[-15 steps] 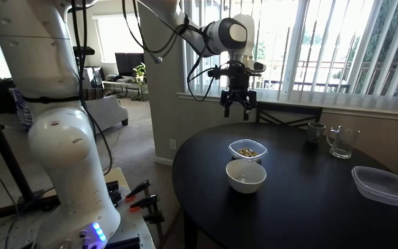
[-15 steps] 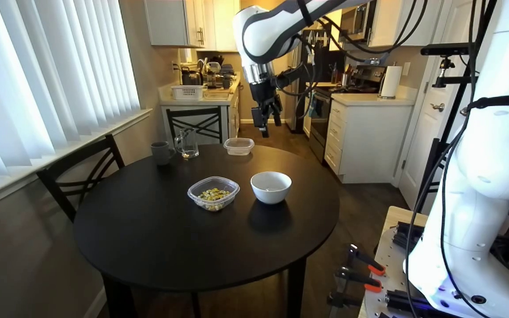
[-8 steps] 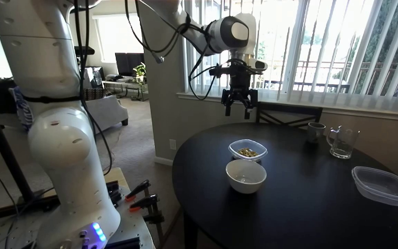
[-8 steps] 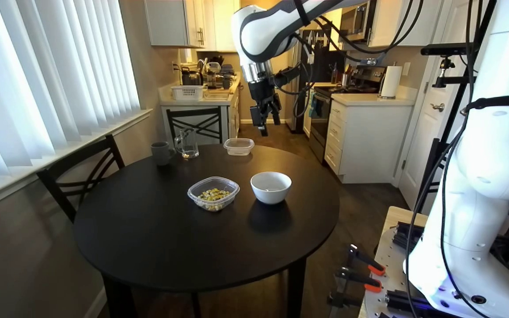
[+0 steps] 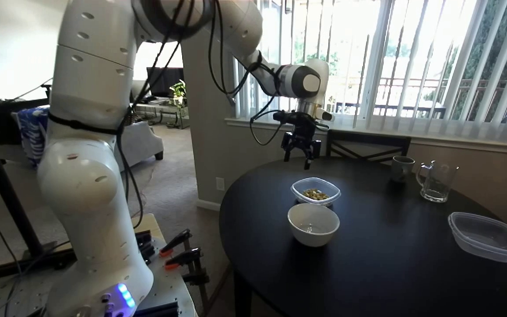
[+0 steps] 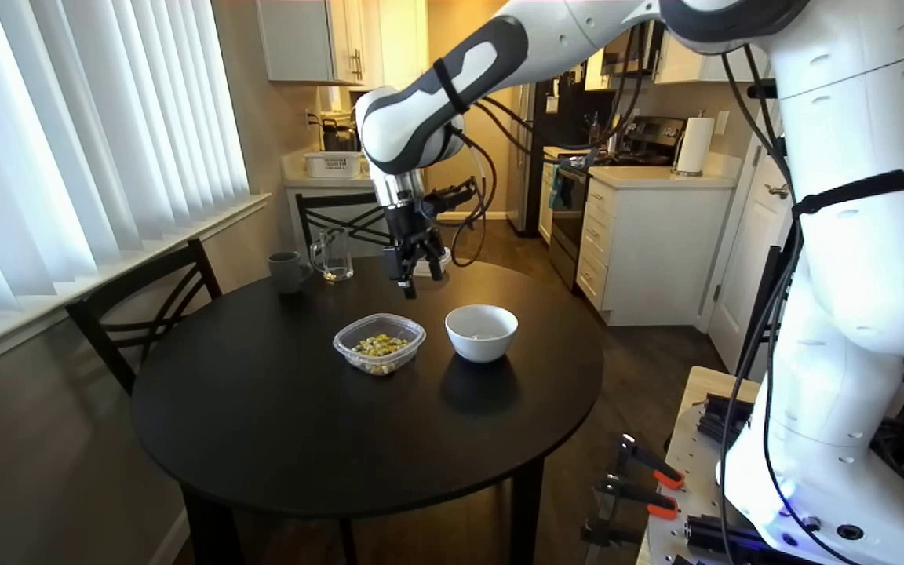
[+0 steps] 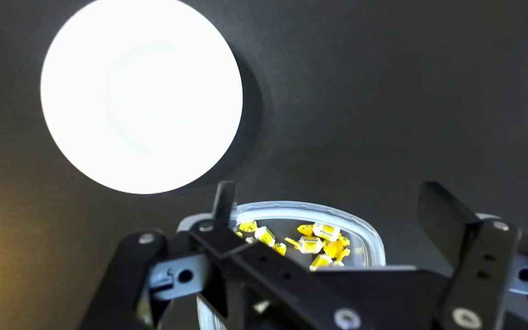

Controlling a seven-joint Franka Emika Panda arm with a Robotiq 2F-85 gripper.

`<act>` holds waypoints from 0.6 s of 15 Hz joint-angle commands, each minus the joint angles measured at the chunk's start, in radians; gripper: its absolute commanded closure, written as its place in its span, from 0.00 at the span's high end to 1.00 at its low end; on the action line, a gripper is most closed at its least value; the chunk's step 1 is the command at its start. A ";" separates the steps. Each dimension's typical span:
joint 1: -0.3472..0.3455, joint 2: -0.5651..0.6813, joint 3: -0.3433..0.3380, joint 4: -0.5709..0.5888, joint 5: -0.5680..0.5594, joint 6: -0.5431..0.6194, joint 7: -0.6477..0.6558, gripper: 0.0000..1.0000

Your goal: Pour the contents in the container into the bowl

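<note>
The table (image 6: 326, 447) carried a white bowl (image 6: 481, 336) near a clear container (image 6: 406, 355), plus a gray mug (image 6: 285, 273), glass mug (image 5: 438, 181) and clear tub (image 5: 486, 235).

Both exterior views are sharing the round black table (image 6: 287, 439), facing white vertical blinds (image 5: 502, 75) or white kitchen cabinets (image 6: 656, 251) past its edge; the wrist view is looking down from nearer.

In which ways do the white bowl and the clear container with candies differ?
The white bowl is opaque; the clear container is transparent. The bowl is round; the container is squarish. The bowl looks empty; the container holds yellow candies. Both stand open on the black table.
</note>
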 commanded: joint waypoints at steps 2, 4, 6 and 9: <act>-0.012 0.162 -0.007 0.195 0.010 0.017 -0.007 1.00; -0.016 0.211 -0.021 0.260 0.005 0.018 0.009 1.00; -0.016 0.285 -0.041 0.338 -0.006 0.007 0.028 1.00; -0.022 0.391 -0.056 0.440 -0.002 -0.021 0.033 1.00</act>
